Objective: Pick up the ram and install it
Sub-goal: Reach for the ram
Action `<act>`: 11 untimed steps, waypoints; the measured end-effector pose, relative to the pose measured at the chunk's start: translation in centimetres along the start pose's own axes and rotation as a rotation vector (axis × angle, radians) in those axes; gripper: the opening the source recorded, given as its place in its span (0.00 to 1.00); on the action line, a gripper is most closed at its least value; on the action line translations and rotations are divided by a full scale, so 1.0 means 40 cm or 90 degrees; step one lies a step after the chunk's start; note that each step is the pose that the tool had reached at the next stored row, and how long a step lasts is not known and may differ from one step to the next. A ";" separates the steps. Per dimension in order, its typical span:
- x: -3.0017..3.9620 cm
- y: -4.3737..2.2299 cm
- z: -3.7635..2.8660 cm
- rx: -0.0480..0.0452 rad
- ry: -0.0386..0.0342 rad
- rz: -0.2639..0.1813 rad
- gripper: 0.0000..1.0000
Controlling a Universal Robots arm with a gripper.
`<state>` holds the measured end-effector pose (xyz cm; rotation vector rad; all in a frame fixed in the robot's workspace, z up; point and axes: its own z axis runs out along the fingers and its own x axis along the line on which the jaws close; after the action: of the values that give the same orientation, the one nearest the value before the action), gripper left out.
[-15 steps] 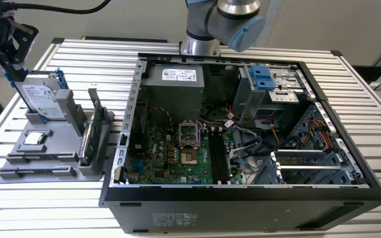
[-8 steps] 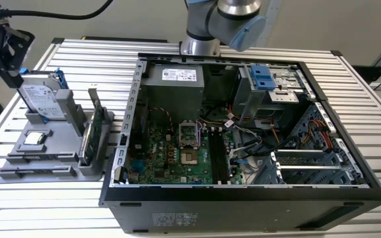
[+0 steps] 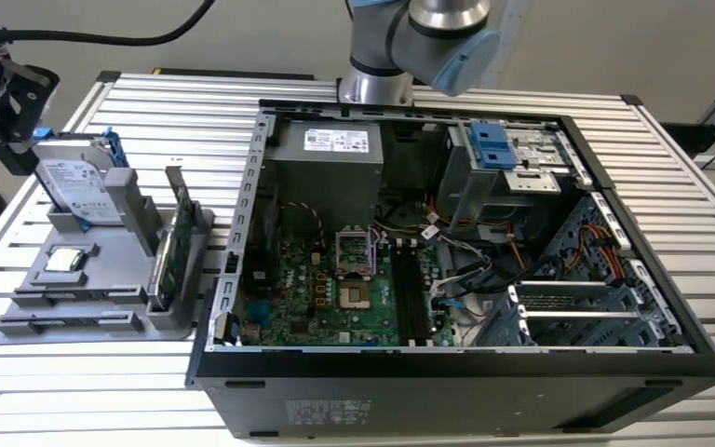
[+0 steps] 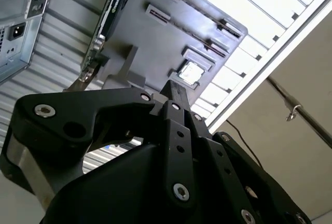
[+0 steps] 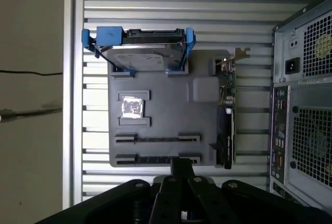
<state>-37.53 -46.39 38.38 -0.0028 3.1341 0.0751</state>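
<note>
My black gripper [image 3: 10, 154] hangs at the exterior view's far left, above and just outside the grey parts tray [image 3: 97, 321]. Its fingers [image 5: 181, 168] are pressed together with nothing between them, as the second wrist view also shows at the gripper [image 4: 174, 93]. Two long slots [image 5: 155, 139] on the tray each hold a thin dark strip seen edge-on. I cannot tell whether either strip is the ram. The open computer case [image 3: 457, 363] lies to the exterior view's right, with its memory slots [image 3: 410, 293] on the green motherboard.
The tray also carries a silver hard drive with blue rails [image 5: 139, 53], an upright green card [image 3: 179, 247] and a small square chip [image 5: 130, 108]. Everything rests on a ribbed metal table [image 3: 34, 391]. A black cable [image 3: 109, 37] runs above the gripper.
</note>
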 end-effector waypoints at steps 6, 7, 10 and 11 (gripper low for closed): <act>0.000 -0.019 0.001 0.0000 0.0000 0.000 0.00; 0.000 -0.022 0.001 0.0000 0.0000 0.000 0.00; 0.000 -0.030 0.002 0.0000 0.0000 -0.001 0.00; 0.000 -0.033 0.002 0.0000 0.0001 -0.001 0.00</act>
<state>-37.53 -47.70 38.24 -0.0047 3.1341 0.0750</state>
